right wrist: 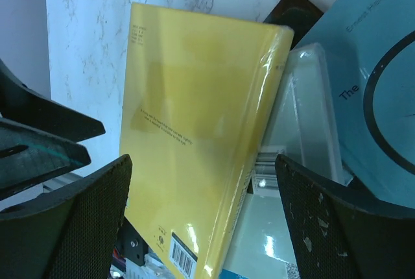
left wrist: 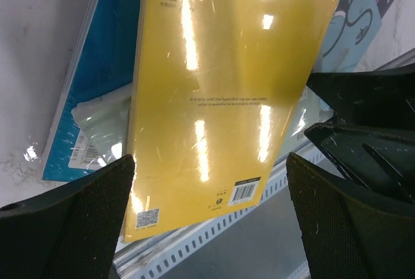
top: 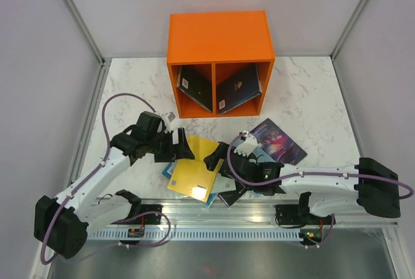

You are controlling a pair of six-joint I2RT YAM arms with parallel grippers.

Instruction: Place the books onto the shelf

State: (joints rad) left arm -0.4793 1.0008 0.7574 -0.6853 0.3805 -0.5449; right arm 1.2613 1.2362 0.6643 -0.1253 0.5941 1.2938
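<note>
Shelf (top: 219, 36) holds two books (top: 194, 85), one per compartment; before it, left pincer (top: 180, 146) and right pincer (top: 217, 160) gape over a yellow book (top: 192, 178).

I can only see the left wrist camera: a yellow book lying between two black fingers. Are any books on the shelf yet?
Observer: Yes. From overhead, the orange shelf has a dark book leaning in its left compartment.
Operator: And is the other compartment bare?
Observer: No, a second dark book leans in the right compartment.
Operator: What is the other arm up to?
Observer: The right gripper is open and pointed at the same yellow book, coming from the opposite side.
</note>
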